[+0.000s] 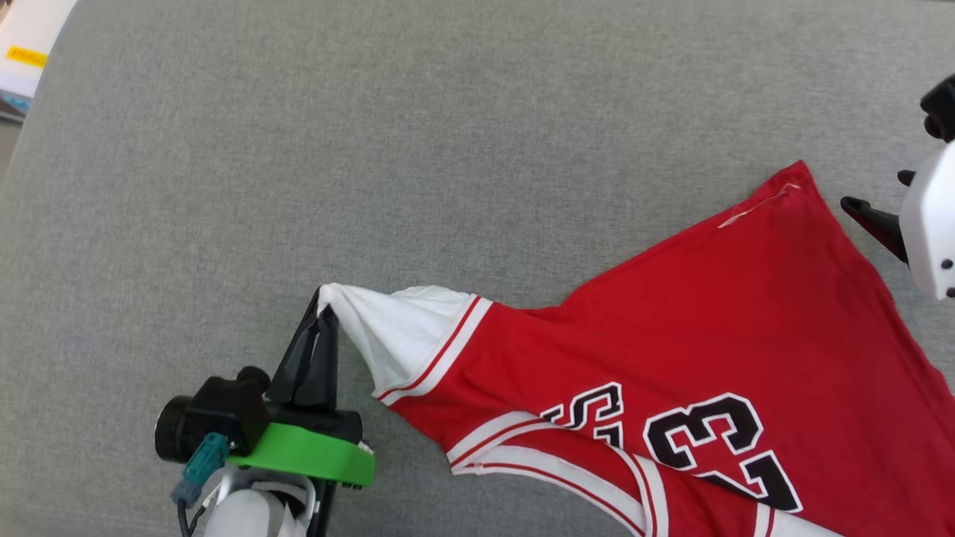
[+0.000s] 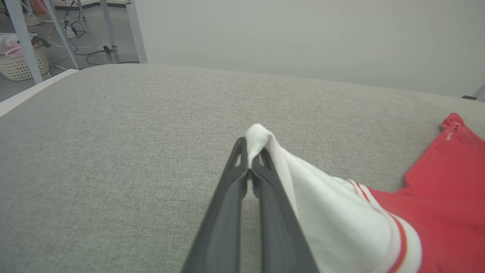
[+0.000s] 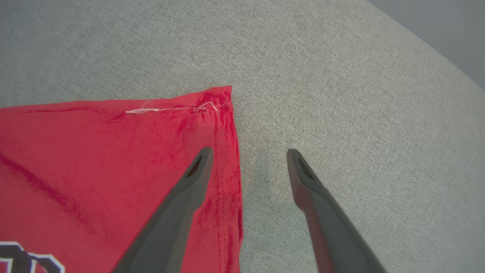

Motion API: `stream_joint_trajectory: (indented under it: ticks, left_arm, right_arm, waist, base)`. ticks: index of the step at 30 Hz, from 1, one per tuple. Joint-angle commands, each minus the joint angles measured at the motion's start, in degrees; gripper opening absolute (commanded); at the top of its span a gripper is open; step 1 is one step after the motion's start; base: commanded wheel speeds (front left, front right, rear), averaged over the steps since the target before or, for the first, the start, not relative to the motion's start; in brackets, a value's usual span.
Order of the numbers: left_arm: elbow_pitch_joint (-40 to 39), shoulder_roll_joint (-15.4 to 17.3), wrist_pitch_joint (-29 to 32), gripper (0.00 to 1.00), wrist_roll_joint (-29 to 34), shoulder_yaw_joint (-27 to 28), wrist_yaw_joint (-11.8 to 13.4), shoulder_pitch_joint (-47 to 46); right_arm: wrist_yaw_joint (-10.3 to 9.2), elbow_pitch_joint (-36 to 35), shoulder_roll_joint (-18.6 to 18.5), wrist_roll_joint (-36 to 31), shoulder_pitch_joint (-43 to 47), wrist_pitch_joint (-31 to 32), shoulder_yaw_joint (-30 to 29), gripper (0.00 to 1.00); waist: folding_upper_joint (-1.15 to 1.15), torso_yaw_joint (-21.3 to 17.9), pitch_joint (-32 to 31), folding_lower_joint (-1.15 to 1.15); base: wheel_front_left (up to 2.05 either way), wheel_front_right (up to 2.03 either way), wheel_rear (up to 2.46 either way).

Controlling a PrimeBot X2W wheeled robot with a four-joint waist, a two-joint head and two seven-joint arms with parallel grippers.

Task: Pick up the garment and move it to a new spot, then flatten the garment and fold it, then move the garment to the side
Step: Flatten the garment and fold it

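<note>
Left jaws grip the garment (image 1: 709, 313) by its sleeve tip; right jaws gape astride its edge.

Lab or test room, not a home. Grey fabric-covered table (image 2: 113, 159) against a bare pale wall (image 2: 303, 38). Metal frame legs (image 2: 23, 41) stand on a grey floor (image 2: 7, 87), loose cables (image 2: 94, 51) trail between them, and a white woven basket (image 2: 17, 67) holds pink cloth.
</note>
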Motion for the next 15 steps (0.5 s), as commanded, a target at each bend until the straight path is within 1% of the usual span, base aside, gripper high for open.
stream_joint_trajectory:
  ticks: [1,5,8,10,13,14,15]
  left_arm:
    - [-0.4,-0.4,-0.3,0.0,0.6,-0.7,-0.2,-1.7]
    - [-0.8,-0.7,-0.3,0.0,0.5,-1.5,-0.2,-2.9]
    - [-0.8,-0.8,-0.3,0.0,0.4,-1.9,-0.2,-3.5]
    - [-0.6,-0.9,-0.3,0.0,0.4,-2.2,-0.2,-3.9]
    - [0.0,-1.0,-0.3,0.0,0.2,-2.3,-0.2,-4.3]
    - [0.1,-1.0,-0.3,0.0,0.2,-2.2,-0.2,-4.3]
    - [0.3,-1.0,-0.3,0.0,0.2,-2.1,-0.2,-4.3]
  right_arm:
    - [-0.04,3.4,0.9,0.0,-3.3,0.7,2.5,1.0]
    - [-0.04,9.3,2.8,0.1,-7.3,0.5,6.5,1.0]
    - [-0.04,13.0,3.3,-0.1,-8.5,-0.3,10.7,1.0]
    - [-0.04,15.0,3.0,0.1,-8.3,-0.5,14.3,1.0]
    - [-0.04,17.5,2.3,2.0,-7.6,-1.2,18.2,1.0]
    - [-0.04,17.8,2.0,2.3,-7.7,-1.7,19.2,0.73]
    - [-0.04,18.0,1.6,2.7,-8.1,-2.9,20.1,0.0]
  waist:
    - [0.0,2.2,2.9,0.0]
    - [0.0,3.0,4.5,0.0]
    - [0.0,3.5,5.4,0.0]
    - [0.0,3.7,5.6,0.0]
    - [0.0,3.7,5.4,0.0]
    - [0.0,3.6,5.2,0.0]
    - [0.0,3.4,4.8,0.0]
  base:
    - [0.0,0.0,0.0]
    - [0.0,0.0,0.0]
    - [0.0,0.0,0.0]
    - [0.0,0.0,0.0]
    - [0.0,0.0,0.0]
    - [0.0,0.0,0.0]
    - [0.0,0.0,0.0]
